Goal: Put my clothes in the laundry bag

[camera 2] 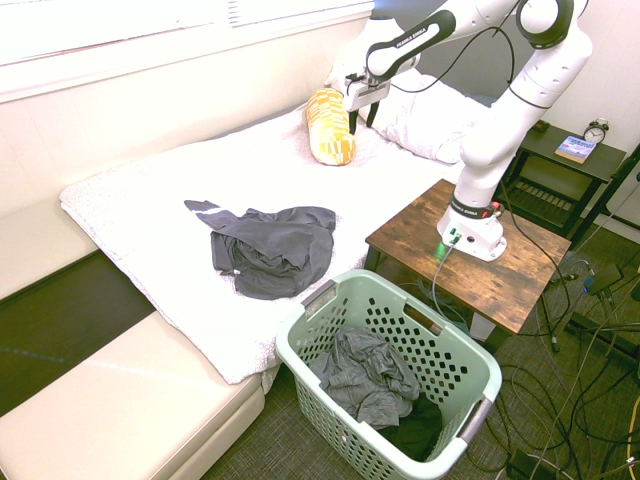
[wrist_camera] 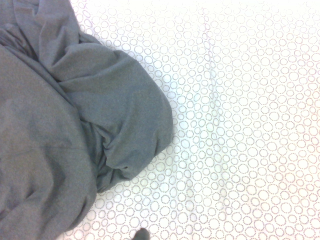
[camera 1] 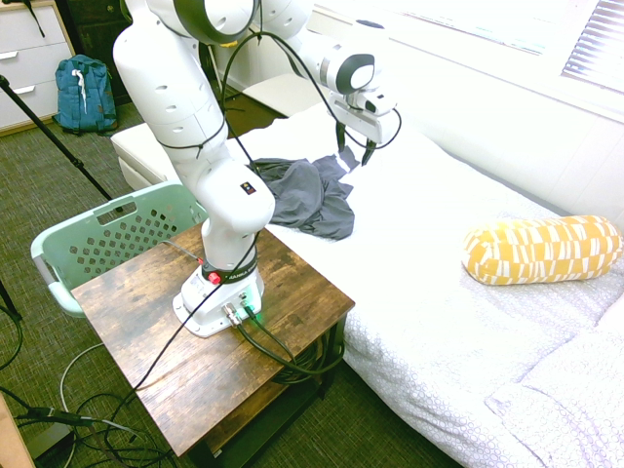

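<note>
Hanging above the white bed (camera 1: 458,292), the gripper (camera 1: 355,153) is pointing straight down with its dark fingers standing wide apart and holding nothing. A heap of charcoal-grey clothes (camera 1: 310,195) is lying on the bedspread just beside and below it, close to the bed's near edge by the wooden table (camera 1: 146,331); in the wrist view the same grey fabric (wrist_camera: 65,130) is filling one side, its rounded fold ending on a cover printed with small dotted circles. No readable print is showing on the garments; the lettering on the arm's forearm in the second exterior view is too small to read. The mint-green laundry basket (camera 2: 330,300) is sitting on the floor against the bed's edge, touching the table's corner, with more grey garments (camera 2: 365,380) already lying inside. Bare bedspread is stretching open between the heap and the yellow patterned bolster (camera 1: 541,249), well apart from the clothes. A blue backpack (camera 1: 85,95) is resting on the carpet by the drawers.
</note>
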Controlling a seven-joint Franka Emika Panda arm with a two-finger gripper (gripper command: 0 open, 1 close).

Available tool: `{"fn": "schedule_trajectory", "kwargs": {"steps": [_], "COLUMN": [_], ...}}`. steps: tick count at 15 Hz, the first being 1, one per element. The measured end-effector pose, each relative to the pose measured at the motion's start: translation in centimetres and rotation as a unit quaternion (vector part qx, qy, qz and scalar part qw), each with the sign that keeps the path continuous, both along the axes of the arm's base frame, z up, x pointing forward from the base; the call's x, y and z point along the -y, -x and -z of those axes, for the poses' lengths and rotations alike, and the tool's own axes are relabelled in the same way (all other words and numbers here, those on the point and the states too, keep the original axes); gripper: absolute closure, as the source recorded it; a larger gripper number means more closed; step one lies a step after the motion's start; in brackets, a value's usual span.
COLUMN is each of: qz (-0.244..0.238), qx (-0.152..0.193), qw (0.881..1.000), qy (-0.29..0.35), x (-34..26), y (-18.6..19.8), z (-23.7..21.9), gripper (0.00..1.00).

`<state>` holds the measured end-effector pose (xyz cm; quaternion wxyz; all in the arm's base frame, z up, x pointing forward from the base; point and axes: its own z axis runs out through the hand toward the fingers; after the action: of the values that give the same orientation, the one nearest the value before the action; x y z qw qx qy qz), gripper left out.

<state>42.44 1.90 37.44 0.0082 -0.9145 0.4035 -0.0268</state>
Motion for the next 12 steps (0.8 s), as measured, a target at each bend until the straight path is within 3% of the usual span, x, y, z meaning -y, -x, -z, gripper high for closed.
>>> {"fn": "schedule_trajectory", "kwargs": {"steps": [4, 7, 12], "qz": [-0.017, -0.053, -0.125], "qx": [0.0, 0.023, 0.041], "qw": [1.0, 0.998, 0.991], "qy": [0.004, 0.016, 0.026], "x": [-1.2, -6.5, -16.5], "y": [-0.1, -1.5, -6.0], "z": [0.6, 2.0, 9.2], "gripper": [0.0, 0.0, 0.0]}}
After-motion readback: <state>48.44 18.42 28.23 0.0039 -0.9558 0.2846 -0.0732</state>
